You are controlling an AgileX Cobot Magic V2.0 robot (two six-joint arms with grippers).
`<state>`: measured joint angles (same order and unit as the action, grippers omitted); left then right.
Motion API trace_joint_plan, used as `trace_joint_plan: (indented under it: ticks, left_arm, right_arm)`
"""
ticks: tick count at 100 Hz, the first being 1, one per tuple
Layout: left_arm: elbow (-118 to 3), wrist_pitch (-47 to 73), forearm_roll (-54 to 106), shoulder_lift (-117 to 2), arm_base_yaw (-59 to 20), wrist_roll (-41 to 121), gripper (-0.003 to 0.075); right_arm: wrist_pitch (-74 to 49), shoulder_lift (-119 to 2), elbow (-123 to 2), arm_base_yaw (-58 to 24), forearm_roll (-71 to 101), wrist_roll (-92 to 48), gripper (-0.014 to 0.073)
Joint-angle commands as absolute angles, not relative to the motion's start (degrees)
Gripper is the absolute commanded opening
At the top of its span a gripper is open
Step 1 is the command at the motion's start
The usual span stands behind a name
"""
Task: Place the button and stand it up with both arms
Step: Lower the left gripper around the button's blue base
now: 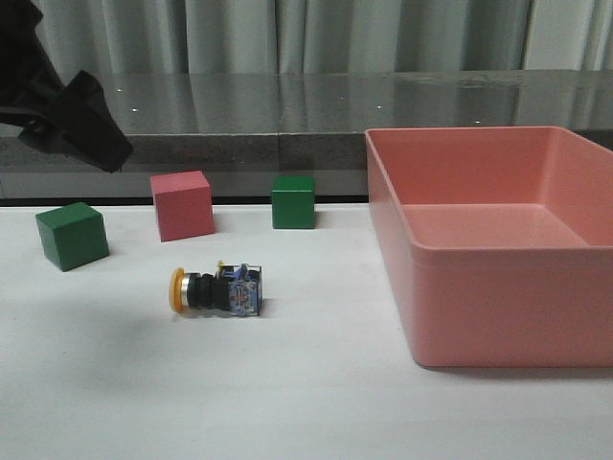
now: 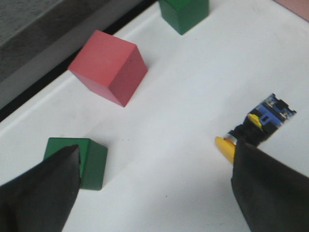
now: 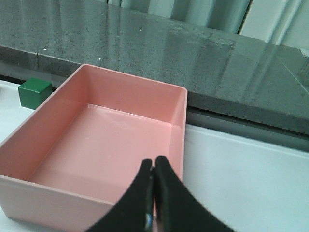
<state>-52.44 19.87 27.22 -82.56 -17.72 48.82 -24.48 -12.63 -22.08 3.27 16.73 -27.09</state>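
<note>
Lab bench, white table (image 1: 306, 402), curtains (image 1: 287, 34)

A: Cubes on the table — two green (image 1: 72, 236) (image 1: 293, 201); one pink cube (image 1: 182, 204); three in all.

B: One button (image 1: 216, 289); one pink bin (image 1: 498, 244); two grippers (image 2: 154, 186) (image 3: 153, 193).

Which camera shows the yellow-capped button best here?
The front view: the button lies on its side, whole and unobstructed, on the table. The left wrist view shows it partly hidden behind a fingertip. The right wrist view doesn't show it.
</note>
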Motion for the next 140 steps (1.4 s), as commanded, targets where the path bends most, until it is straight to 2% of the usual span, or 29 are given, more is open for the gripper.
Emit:
trace_joint_plan:
  ticks: [1,19,37,81,112,140]
  left_arm:
    - [-54.4,19.8,38.8,-82.6,-17.9,62.9,0.0611]
    - [-54.4,29.3,63.4,-87.3,-14.7,90.5,0.0611]
    - [-54.6,38.9,69.8,-92.2,-11.7,105.1,0.0611]
    - [-54.6,39.2,72.6,-96.9,-11.2,107.3,0.0609]
    - [-54.6,42.2,79.2,-99.7,-11.2,128.1,0.0608]
    - [-54.6,42.6,83.4,-105.3,-11.2,134.3,0.0608]
  right_arm:
    - [-20.4,-13.1,-23.5,3.6,17.5,-27.1,-0.0061]
    - [-20.4,-13.1,-23.5,3.6,17.5,-27.1,-0.0061]
    - [-20.4,-13.1,-23.5,3.6,17.5,-27.1,-0.0061]
    - [-20.4,-13.1,-23.5,3.6,17.5,-27.1,-0.0061]
    - [-20.4,-13.1,-23.5,3.6,17.5,-27.1,-0.0061]
    - [-20.4,-13.1,-23.5,3.6,17.5,-27.1,-0.0061]
